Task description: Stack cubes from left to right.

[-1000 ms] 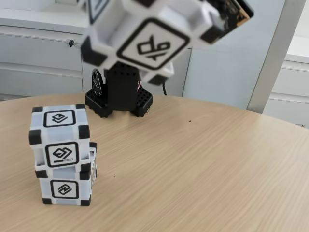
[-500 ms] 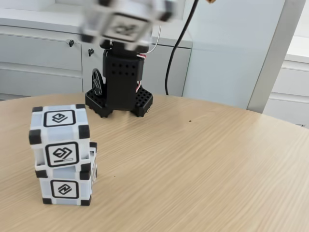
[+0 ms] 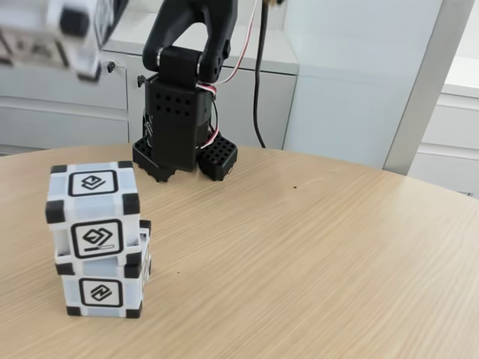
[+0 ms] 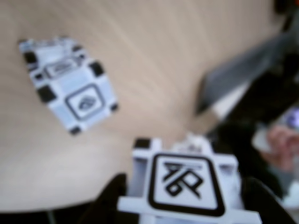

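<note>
The fixed view shows a round-edged wooden table (image 3: pixel 314 254) with two of the cubes stacked near its left edge: the lower cube (image 3: pixel 103 288) sits on the wood and the upper cube (image 3: pixel 92 211) rests on top of it, set slightly to the left so the two faces do not line up exactly. Each is white with black corner blocks and a black-framed glyph on the faces that show. The arm's black base (image 3: pixel 183 138) stands at the far edge of the table, behind and to the right of the stack, with wires running up from it. The third cube (image 3: pixel 56 34) is in the air at the upper left corner of this view, blurred, above the stack and well apart from it. In the wrist view that held cube (image 4: pixel 184 184) fills the lower middle, its glyph face toward the camera, with the gripper (image 4: pixel 184 198) closed around it: a dark finger (image 4: pixel 110 198) presses on its left side and another dark shape sits against its right side. Farther off in the same view, the stack (image 4: pixel 70 84) appears at the upper left on the table, seen from above and at an angle. White cabinets (image 3: pixel 67 97) stand behind the table.
</note>
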`<move>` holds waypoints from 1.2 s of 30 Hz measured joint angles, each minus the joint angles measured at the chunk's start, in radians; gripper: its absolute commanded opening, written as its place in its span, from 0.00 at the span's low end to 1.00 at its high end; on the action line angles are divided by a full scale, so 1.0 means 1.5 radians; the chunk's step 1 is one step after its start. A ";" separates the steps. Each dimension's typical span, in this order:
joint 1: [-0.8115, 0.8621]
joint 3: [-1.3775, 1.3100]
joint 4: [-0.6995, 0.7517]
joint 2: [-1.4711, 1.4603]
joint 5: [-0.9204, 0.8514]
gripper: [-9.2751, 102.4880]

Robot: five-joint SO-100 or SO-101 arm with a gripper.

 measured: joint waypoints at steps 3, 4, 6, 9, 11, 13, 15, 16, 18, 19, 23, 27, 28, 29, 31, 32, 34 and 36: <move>0.004 0.000 0.000 -0.045 -0.009 0.08; 0.004 0.000 0.001 -0.054 -0.008 0.08; 0.002 0.000 0.005 -0.061 -0.008 0.08; 0.001 0.000 0.046 -0.063 -0.008 0.08; 0.002 0.000 0.082 -0.064 -0.006 0.08; -0.005 0.000 0.110 -0.064 -0.002 0.08; -0.039 0.000 0.127 -0.064 0.006 0.08; -0.060 0.000 0.130 -0.064 0.011 0.08; -0.080 0.000 0.133 -0.064 0.018 0.08; -0.081 0.000 0.133 -0.064 0.020 0.08; -0.109 0.000 0.134 -0.066 0.020 0.08; -0.104 0.000 0.134 -0.066 0.029 0.08; -0.107 0.000 0.134 -0.066 0.032 0.08; -0.106 0.000 0.134 -0.066 0.033 0.08; -0.100 0.000 0.134 -0.066 0.033 0.08; -0.098 0.000 0.134 -0.066 0.033 0.08; -0.100 0.000 0.134 -0.066 0.038 0.08; -0.100 0.000 0.134 -0.066 0.047 0.08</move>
